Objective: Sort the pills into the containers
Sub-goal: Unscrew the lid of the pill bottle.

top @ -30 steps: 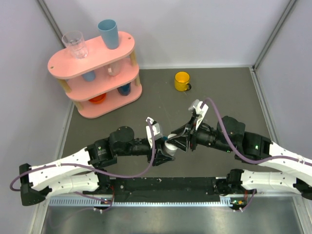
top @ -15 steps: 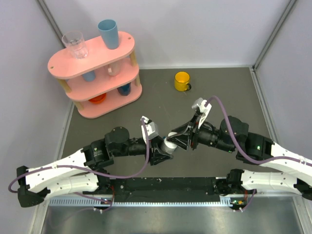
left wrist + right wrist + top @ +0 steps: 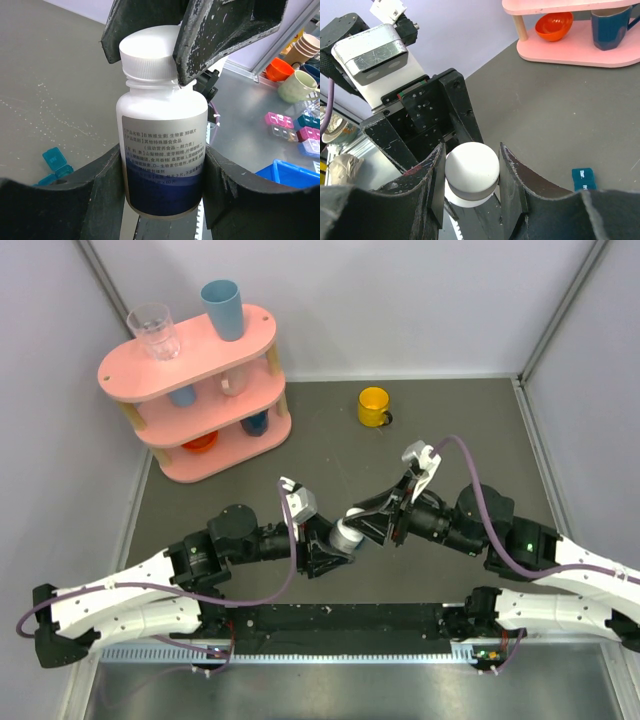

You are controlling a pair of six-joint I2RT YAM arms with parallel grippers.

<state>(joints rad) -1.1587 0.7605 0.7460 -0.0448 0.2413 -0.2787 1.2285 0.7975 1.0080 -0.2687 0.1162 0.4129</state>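
A white capped bottle [image 3: 345, 537] with a grey and blue label is held off the table between both grippers. My left gripper [image 3: 332, 548] is shut on the bottle's body [image 3: 162, 125]. My right gripper [image 3: 358, 524] is shut on its white cap [image 3: 471, 167], one finger on each side; those fingers [image 3: 220, 30] also show in the left wrist view. The dark-teal pill box [image 3: 55, 165] lies open on the table below, and part of it shows in the right wrist view [image 3: 583, 179]. It is hidden under the arms in the top view. No loose pills show.
A pink three-tier shelf [image 3: 190, 390] with cups stands at the back left. A yellow mug [image 3: 374, 406] stands at the back centre. Beyond the table's near edge are a blue bin [image 3: 292, 175], coloured pill boxes [image 3: 295, 132] and cups [image 3: 295, 85].
Both grippers stay shut on the bottle. The left wrist has shifted a little to the left and the right wrist a little to the right; the bottle has barely moved.
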